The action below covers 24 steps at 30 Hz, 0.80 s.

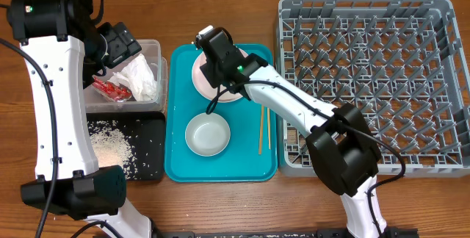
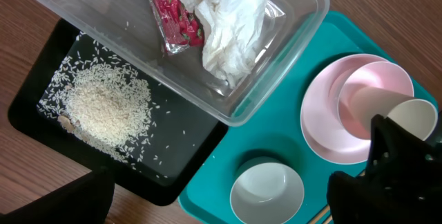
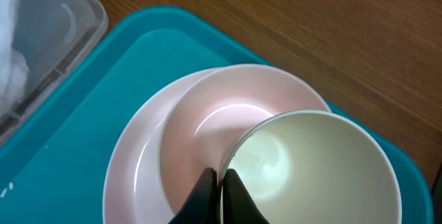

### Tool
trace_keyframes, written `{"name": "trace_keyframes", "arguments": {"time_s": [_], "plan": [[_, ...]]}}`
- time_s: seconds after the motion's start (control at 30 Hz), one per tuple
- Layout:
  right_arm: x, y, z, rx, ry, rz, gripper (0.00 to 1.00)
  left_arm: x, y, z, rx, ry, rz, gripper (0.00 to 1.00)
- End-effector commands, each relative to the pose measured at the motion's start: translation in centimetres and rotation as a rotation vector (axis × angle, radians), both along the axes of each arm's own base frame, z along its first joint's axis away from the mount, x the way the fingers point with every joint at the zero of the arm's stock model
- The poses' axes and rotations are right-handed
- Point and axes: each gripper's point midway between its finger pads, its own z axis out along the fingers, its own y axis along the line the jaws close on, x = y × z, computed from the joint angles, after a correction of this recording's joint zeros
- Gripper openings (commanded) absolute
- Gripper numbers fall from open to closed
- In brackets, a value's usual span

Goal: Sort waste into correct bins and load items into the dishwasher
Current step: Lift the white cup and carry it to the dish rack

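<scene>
R gripper [image 3: 219, 182] pinched shut on rim of cup [image 3: 311, 169]. Cup lies tipped in pink bowl [image 3: 221, 113] on plate [image 3: 131, 169], at 12 o'clock end of teal tray [image 1: 246, 161]. White bowl [image 1: 207, 135] at 6 o'clock of plate, chopsticks [image 1: 261, 129] at its 3. L gripper [image 1: 121, 47] open, nothing in it, over clear tub [image 1: 150, 47] w/ napkin [image 1: 139, 76] & red wrapper [image 1: 109, 89]. Rice [image 1: 110, 146] on black tray [image 1: 150, 157], 6 o'clock of tub. Rack [image 1: 367, 84] at 3 o'clock of teal tray.
</scene>
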Motion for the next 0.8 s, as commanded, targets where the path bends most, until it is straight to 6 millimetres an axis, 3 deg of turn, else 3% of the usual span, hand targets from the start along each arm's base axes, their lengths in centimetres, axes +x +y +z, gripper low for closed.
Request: {"name": "trace_keyframes", "arguments": {"time_s": [0.0,0.27,0.37,0.53,0.77], "plan": [[1.2,0.5,7.0,0.076,-0.11,-0.009,0.04,-0.1,-0.1,0.3,0.0,-0.009,-0.014,1.0],[-0.5,-1.4,17.7,0.215,-0.158,0.033,0.04,-0.1,-0.1,0.3,0.0,-0.009,-0.014,1.0],[-1.0,-3.3,20.9,0.319,-0.132,0.084,0.04,-0.1,-0.1,0.3,0.0,-0.009,-0.014,1.0],[-0.1,-8.6,23.0,0.505,-0.033,0.148,0.04,-0.1,-0.1,0.3,0.0,-0.009,-0.014,1.0],[1.2,-16.7,23.8,0.827,0.11,0.279,0.04,-0.1,-0.1,0.3,0.0,-0.009,-0.014,1.0]]}}
